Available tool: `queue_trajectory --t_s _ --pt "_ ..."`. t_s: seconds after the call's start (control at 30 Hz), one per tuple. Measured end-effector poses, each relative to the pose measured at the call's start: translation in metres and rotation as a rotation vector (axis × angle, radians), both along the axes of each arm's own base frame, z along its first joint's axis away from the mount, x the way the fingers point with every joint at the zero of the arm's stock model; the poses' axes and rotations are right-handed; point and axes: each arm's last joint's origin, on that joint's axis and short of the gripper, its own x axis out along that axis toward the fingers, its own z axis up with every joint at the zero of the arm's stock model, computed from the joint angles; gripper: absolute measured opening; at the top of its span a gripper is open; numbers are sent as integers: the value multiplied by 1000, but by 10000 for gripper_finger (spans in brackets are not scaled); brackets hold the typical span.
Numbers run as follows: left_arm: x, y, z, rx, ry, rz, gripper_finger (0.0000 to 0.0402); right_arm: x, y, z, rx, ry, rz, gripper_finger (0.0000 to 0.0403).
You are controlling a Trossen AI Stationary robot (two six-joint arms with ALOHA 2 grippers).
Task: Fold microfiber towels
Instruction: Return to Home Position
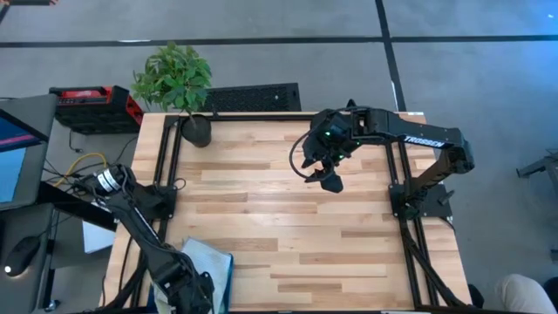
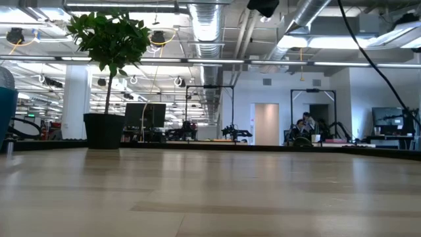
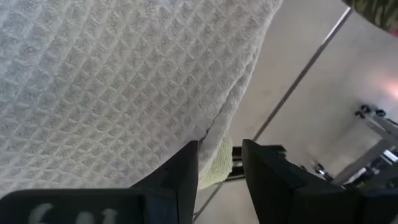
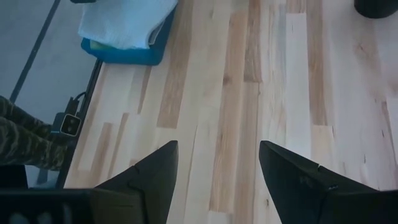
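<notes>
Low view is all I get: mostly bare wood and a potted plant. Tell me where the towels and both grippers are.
Observer: A pale grey towel lies on top in the blue bin, at the corner of the table in the high view's lower left. A green towel shows at its edge underneath.
Operator: Give me the left gripper.
Observer: The left gripper hangs right over that pale grey towel, fingers slightly apart and holding nothing.
Operator: Now the right one.
Observer: The right gripper hovers above bare wood toward the far side of the table, partly open and empty.
</notes>
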Motion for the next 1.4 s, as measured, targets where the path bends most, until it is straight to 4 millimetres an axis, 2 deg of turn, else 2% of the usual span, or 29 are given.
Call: queue_trajectory --t_s 0.17,0.33,0.53,0.7,0.8,0.87,1.0,1.13,1.27,1.4 --pt "-1 9 17 -25 -47 14 116 -12 1 5 8 13 18 249" --pt "-9 39 52 23 -161 122 116 -34 1 19 17 7 -2 249" --pt "-24 101 100 172 -450 339 116 -78 4 44 49 -50 -58 249" --pt "-34 155 136 333 -815 430 116 -116 7 66 11 -162 -128 246" --pt "-44 187 154 541 -1035 438 114 -136 7 77 -46 -243 -190 224" --pt "-52 205 162 657 -1113 426 105 -150 7 82 -70 -278 -225 195" --pt "-69 232 172 795 -1164 368 61 -175 8 90 -101 -342 -287 106" --pt "-86 249 174 891 -1179 328 8 -192 9 86 -114 -405 -308 18" --pt "-104 261 164 907 -1203 362 3 -207 9 73 -80 -515 -354 23" --pt "-114 264 152 827 -1329 419 1 -216 12 53 -29 -673 -353 23"
